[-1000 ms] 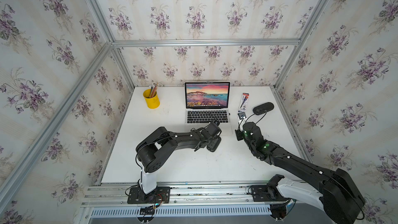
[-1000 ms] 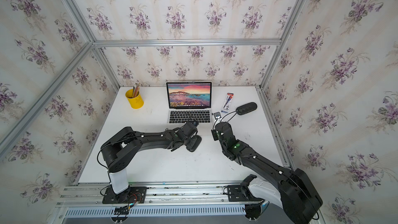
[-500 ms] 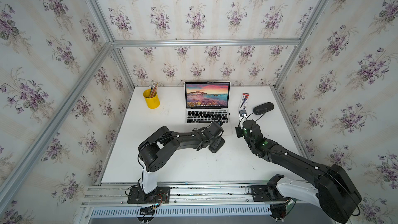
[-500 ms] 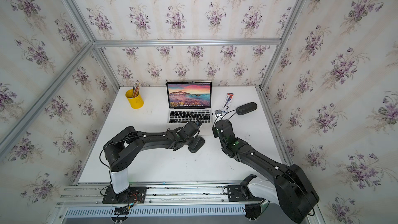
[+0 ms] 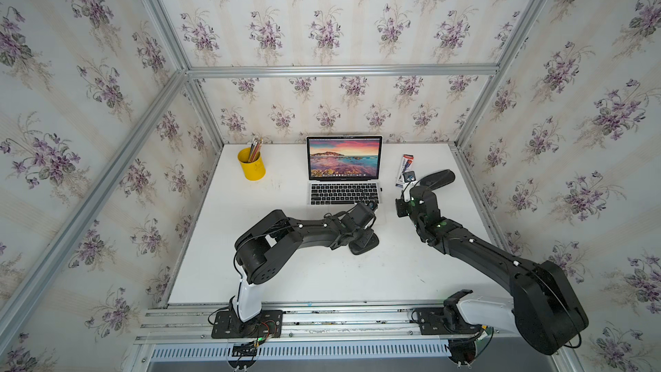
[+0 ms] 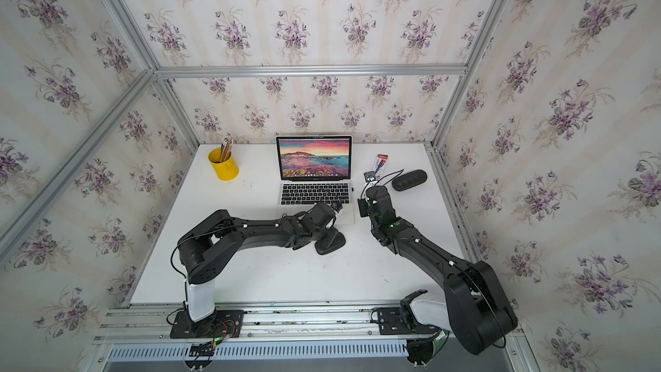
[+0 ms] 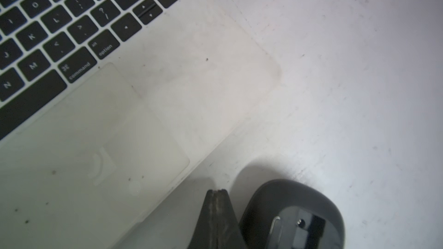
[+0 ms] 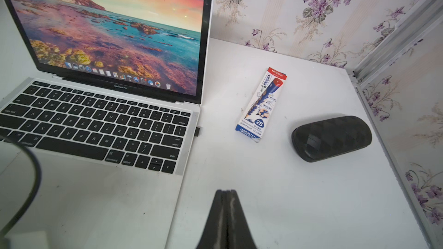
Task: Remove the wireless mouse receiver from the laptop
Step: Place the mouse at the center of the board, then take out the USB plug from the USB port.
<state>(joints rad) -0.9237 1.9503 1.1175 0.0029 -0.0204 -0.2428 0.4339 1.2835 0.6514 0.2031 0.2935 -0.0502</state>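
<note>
The receiver (image 8: 197,132) sits in the laptop's (image 8: 100,195) right side, the case (image 8: 332,138) farther right.

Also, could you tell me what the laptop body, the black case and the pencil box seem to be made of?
Laptop: likely metal, matte silver with an even sheen and crisp edges.
Black case: probably hard plastic or faux leather, semi-matte, with a faceted diamond pattern catching light.
Pencil box: printed cardboard, slightly glossy, with straight ends.

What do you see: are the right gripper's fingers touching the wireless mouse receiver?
Apart. The right wrist view shows bare table between the right gripper's fingers and the wireless mouse receiver in the laptop's side.
</note>
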